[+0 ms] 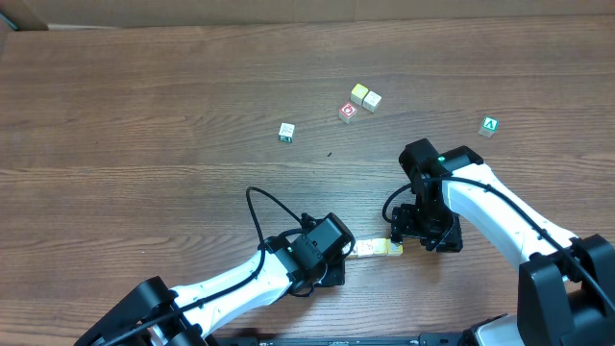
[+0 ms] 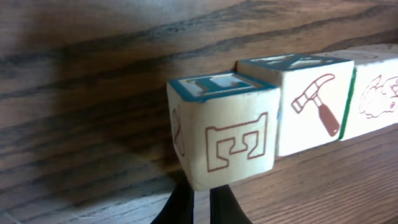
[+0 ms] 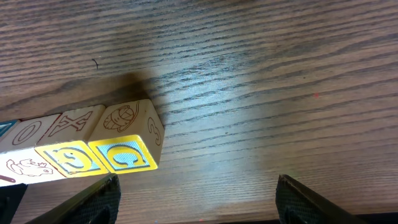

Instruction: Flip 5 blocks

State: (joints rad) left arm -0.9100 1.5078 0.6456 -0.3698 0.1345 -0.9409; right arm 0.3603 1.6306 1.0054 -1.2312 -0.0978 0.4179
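A short row of pale blocks [image 1: 375, 249] lies end to end at the table's front, between my two grippers. In the left wrist view its near end is a block with a red outlined E [image 2: 227, 140], then a hammer block [image 2: 311, 106] and an animal block [image 2: 376, 87]. My left gripper [image 2: 200, 208] is shut, its tips right under the E block's lower corner, holding nothing. In the right wrist view the far end is a block with a yellow C face [image 3: 127, 154]. My right gripper [image 3: 196, 196] stands open just beside it, bare table between the fingers.
Further back lie two pale cubes [image 1: 365, 97] touching each other, a red-faced cube [image 1: 348, 112], a white cube with green marks [image 1: 286, 132] and a green cube with a white A [image 1: 489, 126]. The wooden table [image 1: 144, 115] stretches left.
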